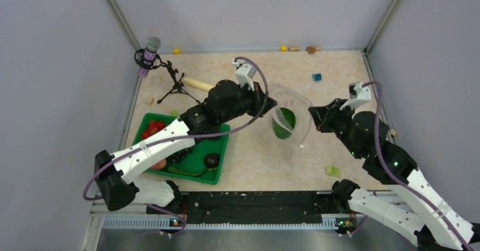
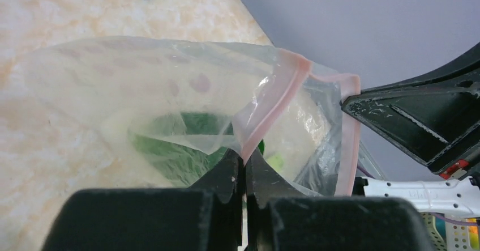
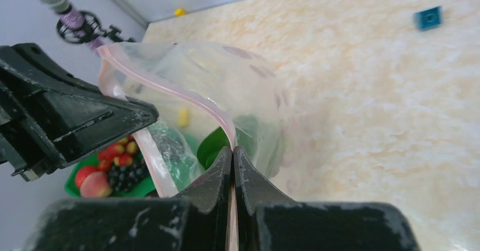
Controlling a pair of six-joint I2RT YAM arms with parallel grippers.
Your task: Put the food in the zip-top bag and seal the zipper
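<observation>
As the left end effector [image 2: 244, 159] and right end effector [image 3: 232, 150] pinch its zipper [image 2: 283, 86], the bag [image 2: 113, 75] hangs between. The strawberries [image 1: 153, 128] lie nearer the left one.

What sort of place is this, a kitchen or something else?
Probably a robotics lab test cell: plain grey walls box in the tabletop, a microphone stands on a tripod, and a left arm and right arm hold up a zip-top bag.
</observation>
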